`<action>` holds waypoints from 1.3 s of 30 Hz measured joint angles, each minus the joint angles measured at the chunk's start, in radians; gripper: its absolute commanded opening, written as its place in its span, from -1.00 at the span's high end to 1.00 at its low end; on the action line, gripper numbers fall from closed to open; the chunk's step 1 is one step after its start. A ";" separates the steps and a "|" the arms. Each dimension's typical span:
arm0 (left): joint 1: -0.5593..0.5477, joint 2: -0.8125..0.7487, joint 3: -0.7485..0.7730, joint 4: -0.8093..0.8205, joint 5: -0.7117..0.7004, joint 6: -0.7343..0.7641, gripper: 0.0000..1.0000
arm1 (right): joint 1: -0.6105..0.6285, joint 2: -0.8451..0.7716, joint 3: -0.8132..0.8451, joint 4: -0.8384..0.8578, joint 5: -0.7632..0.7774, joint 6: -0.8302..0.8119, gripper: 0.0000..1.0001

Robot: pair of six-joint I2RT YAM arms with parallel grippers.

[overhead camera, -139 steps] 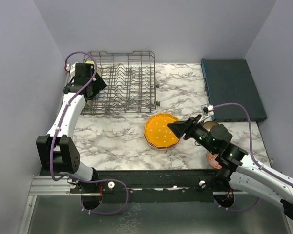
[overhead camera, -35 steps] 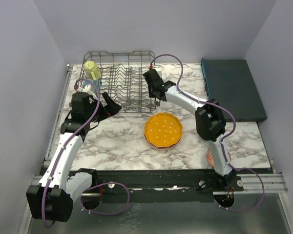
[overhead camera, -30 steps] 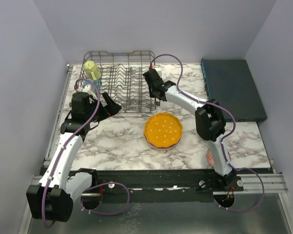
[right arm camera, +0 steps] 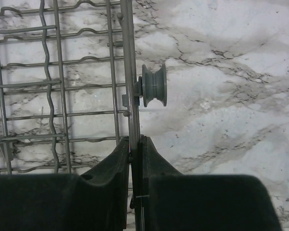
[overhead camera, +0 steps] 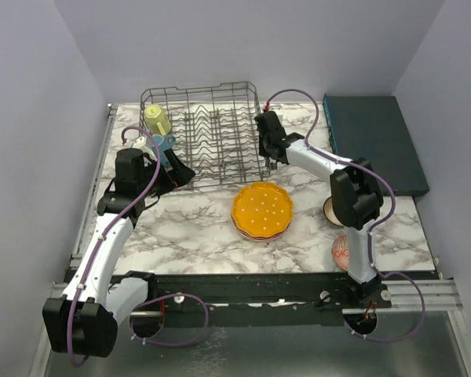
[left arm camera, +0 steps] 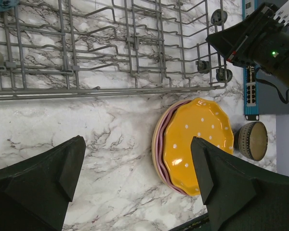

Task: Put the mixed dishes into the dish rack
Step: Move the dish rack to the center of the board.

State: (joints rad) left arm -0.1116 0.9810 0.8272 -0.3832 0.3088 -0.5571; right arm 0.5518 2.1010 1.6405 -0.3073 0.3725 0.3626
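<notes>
Right wrist view reveals right pincer (right arm camera: 136,142) clamped on dish rack (right arm camera: 130,72) rim; left pincer (left arm camera: 137,144) gapes empty

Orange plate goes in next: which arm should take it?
Probably left: the left gripper is open, facing the orange plate. The right gripper is shut on a side wire of the dish rack.

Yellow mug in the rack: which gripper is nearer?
Left. The left gripper is open close in front of the yellow mug; the right gripper clamps the dish rack on its opposite side.
</notes>
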 measured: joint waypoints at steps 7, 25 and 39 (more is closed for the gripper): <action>0.000 0.002 0.000 0.000 0.000 0.000 -0.98 | -0.043 -0.051 -0.089 0.028 -0.020 -0.002 0.99; 0.000 0.009 0.000 0.000 0.000 0.000 -0.98 | -0.198 -0.165 -0.247 0.060 -0.095 -0.006 0.99; 0.000 0.011 0.000 0.000 0.000 0.000 -0.98 | -0.246 -0.215 -0.315 0.079 -0.110 -0.002 0.99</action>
State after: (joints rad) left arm -0.1116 0.9916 0.8272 -0.3828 0.3092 -0.5568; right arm 0.3061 1.8862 1.3258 -0.2279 0.2626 0.3611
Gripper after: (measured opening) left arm 0.988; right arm 0.132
